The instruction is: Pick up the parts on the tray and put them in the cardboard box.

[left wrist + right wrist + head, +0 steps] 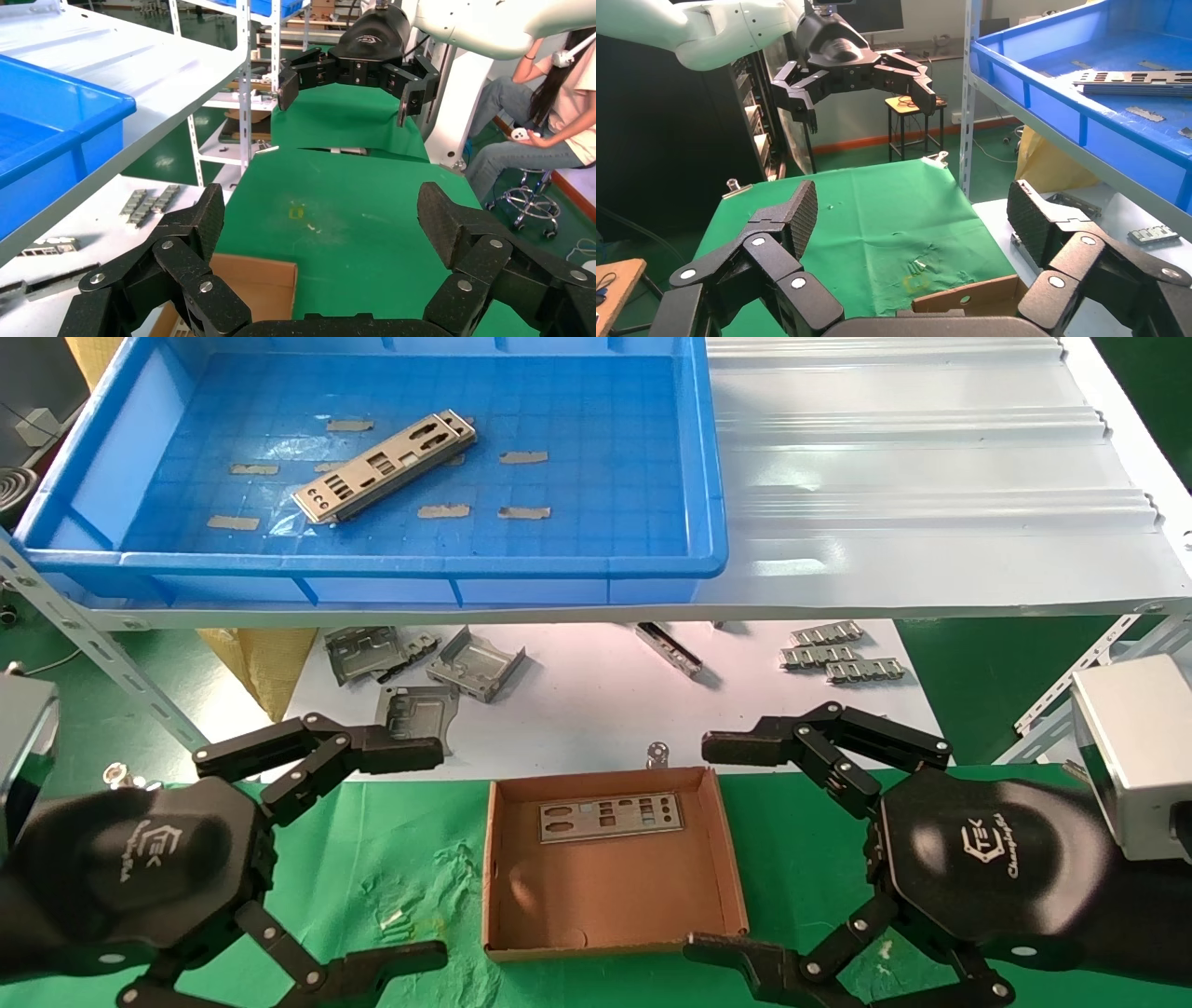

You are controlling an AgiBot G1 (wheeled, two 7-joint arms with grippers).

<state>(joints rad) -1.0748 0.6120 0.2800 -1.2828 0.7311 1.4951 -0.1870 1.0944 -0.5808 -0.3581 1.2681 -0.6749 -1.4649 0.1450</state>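
Head view, with both wrist views in support. My left end effector (410,854) and my right end effector (722,850) hang low over the green cloth (391,859) of the desk, one on each side of the cardboard box (736,887). Both are spread wide and hold nothing; each wrist view shows bare pads with only cloth and a box corner between them. I judge this flanking pose a neutral one: it leaves the box mouth uncovered and the shelf above open to my head camera.

One part (610,818) lies flat on the box floor, near the far wall, so the low walls keep it from sliding off. The other parts (386,467) rest in the tray (712,486) on the white shelf (913,477), apparently two plates stacked and lying diagonally among the tape scraps (521,457). They are well apart from both end effectors and higher up.

The bent brackets (470,665) and toothed strips (843,658) on the white sheet under the shelf are not mine to move.

By my reading, the task is partly done. The next reach goes up into the tray, and thin plates lying flat on a gridded floor will likely need an edge grasp.
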